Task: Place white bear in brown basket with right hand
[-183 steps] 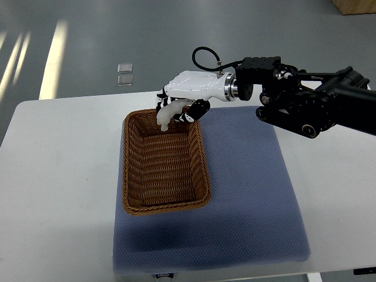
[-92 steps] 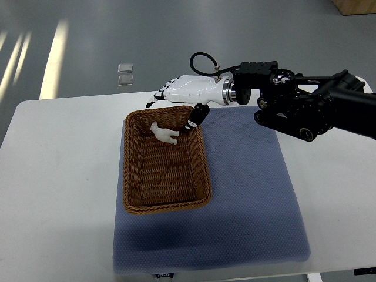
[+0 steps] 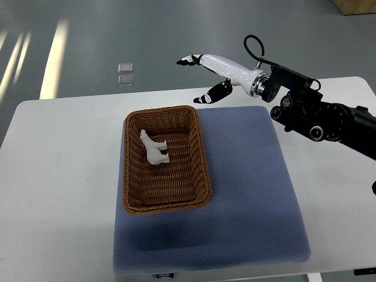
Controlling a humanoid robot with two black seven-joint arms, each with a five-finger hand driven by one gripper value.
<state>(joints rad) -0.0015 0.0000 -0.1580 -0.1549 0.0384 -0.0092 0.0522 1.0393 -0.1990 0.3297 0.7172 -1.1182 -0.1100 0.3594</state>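
Right hand (image 3: 214, 73), white with dark fingertips, extends from a black arm (image 3: 320, 114) entering at the right edge; its fingers are spread and empty, and it hangs over the far side of the table, beyond and to the right of the basket, touching nothing. One white table (image 3: 53, 170) fills most of the view. One blue-grey mat (image 3: 252, 200) lies on it, covering the middle and right of the surface and reaching the near edge. One brown basket (image 3: 202, 170), rectangular and woven, stands on the left part of the mat with its long sides running near to far. One white bear (image 3: 154, 147) lies on its side within the basket, on the woven floor toward the far left portion, clear of the hand. Two small pale squares (image 3: 124, 74) sit on the grey floor beyond the table, one just behind the other.
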